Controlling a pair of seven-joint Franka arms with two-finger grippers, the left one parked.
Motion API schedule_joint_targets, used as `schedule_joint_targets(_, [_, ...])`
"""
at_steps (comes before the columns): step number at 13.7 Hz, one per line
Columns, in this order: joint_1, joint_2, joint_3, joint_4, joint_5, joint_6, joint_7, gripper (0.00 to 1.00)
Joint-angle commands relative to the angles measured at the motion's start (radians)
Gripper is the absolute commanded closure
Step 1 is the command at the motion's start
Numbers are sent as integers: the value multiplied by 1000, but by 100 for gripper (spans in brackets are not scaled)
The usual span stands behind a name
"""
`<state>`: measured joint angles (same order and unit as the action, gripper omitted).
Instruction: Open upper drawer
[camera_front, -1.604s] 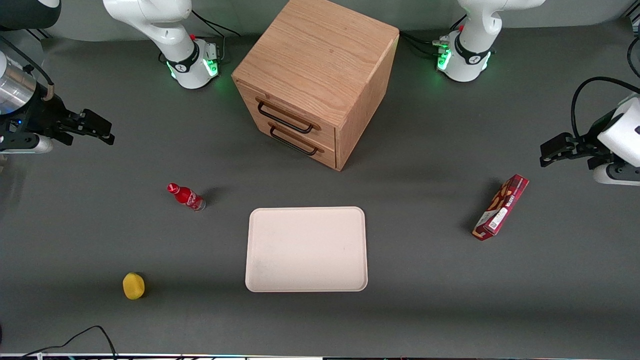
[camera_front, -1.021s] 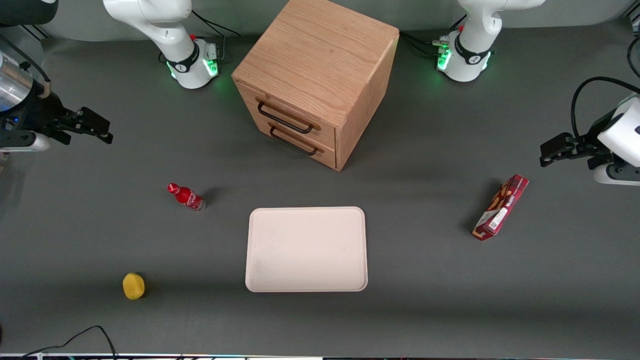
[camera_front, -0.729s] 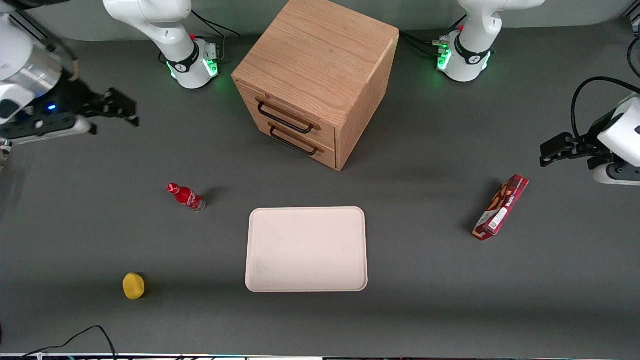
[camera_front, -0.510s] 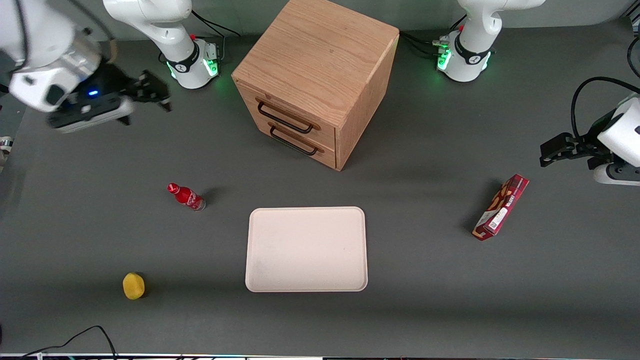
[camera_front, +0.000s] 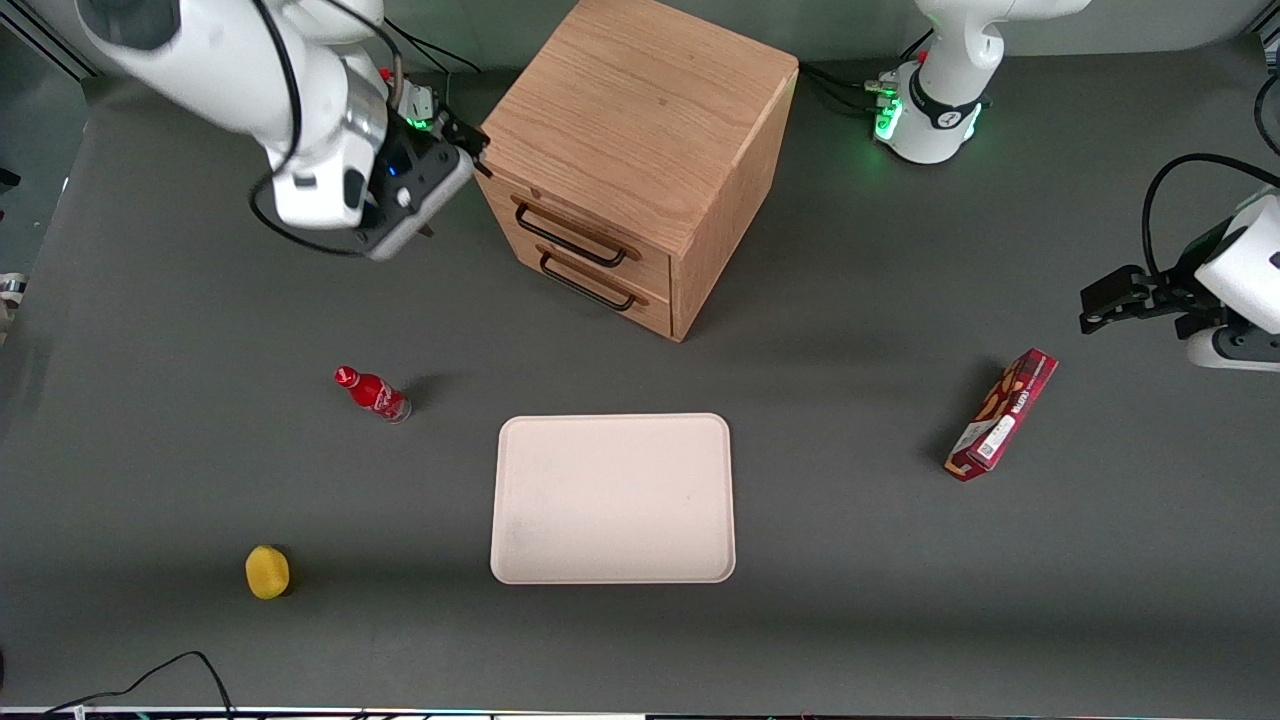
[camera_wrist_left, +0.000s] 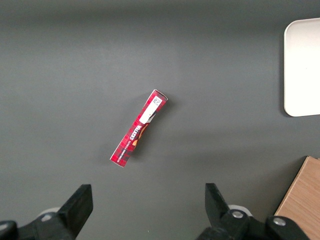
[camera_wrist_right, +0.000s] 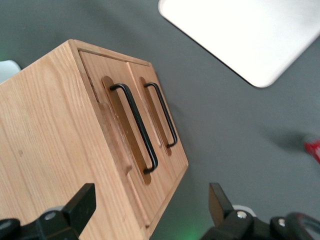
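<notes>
The wooden cabinet (camera_front: 640, 110) stands farther from the front camera than the tray, its two drawers facing the working arm's end at an angle. The upper drawer (camera_front: 585, 228) is shut, flush with the front, its black bar handle (camera_front: 570, 235) free. The lower drawer (camera_front: 600, 285) is shut too. My right gripper (camera_front: 450, 185) is open and empty, beside the cabinet's top corner, higher than the upper drawer and apart from the handle. In the right wrist view the upper handle (camera_wrist_right: 135, 127) and lower handle (camera_wrist_right: 162, 115) show ahead of my open gripper (camera_wrist_right: 150, 205).
A white tray (camera_front: 612, 498) lies nearer the front camera than the cabinet. A red bottle (camera_front: 372, 393) and a yellow object (camera_front: 267, 571) lie toward the working arm's end. A red box (camera_front: 1002, 414) lies toward the parked arm's end.
My right arm has swung in from the table's working-arm end to the cabinet's top corner. The gripper has turned toward the drawer fronts. The drawers have not moved.
</notes>
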<state>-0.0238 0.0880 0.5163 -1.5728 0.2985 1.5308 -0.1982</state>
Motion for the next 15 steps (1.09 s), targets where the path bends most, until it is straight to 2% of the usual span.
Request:
schedule_joint_targets(1, [4, 126, 21, 27, 36, 38, -137, 0])
schedule_joint_targets(5, [12, 222, 59, -18, 34, 118, -171, 0])
schedule_joint_targets(8, [10, 207, 97, -125, 34, 225, -224, 0])
schedule_joint_targets(15, [5, 159, 105, -275, 34, 347, -279, 0])
